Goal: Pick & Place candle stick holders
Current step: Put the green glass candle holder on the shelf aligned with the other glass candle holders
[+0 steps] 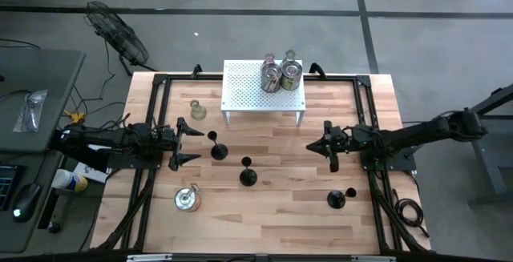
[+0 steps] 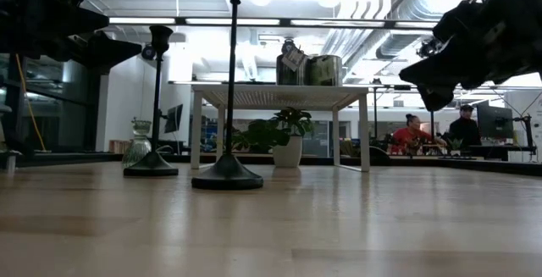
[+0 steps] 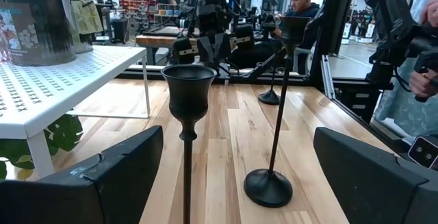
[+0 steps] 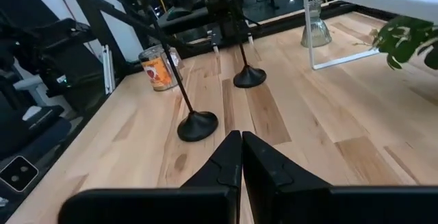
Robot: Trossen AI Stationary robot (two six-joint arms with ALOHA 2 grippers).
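Three black holders with round bases stand on the table: one (image 1: 217, 149) just ahead of my left gripper, one (image 1: 248, 175) at mid-table and one (image 1: 337, 199) near the right. A clear glass holder (image 1: 197, 110) stands at the far left. Two silvery holders (image 1: 280, 76) sit on the white rack (image 1: 244, 94). My left gripper (image 1: 195, 143) is open and empty; the nearest black holder's cup (image 3: 189, 90) stands just beyond its fingertips (image 3: 137, 152). My right gripper (image 1: 314, 146) is shut and empty above the table, shown in its wrist view (image 4: 241, 145).
A silvery jar with an orange label (image 1: 187, 199) stands near the front left and also shows in the right wrist view (image 4: 156, 70). Black frame rails (image 1: 152, 110) run along the table's sides. Black holders stand on the wood between the two grippers. People sit in the room beyond (image 2: 412, 133).
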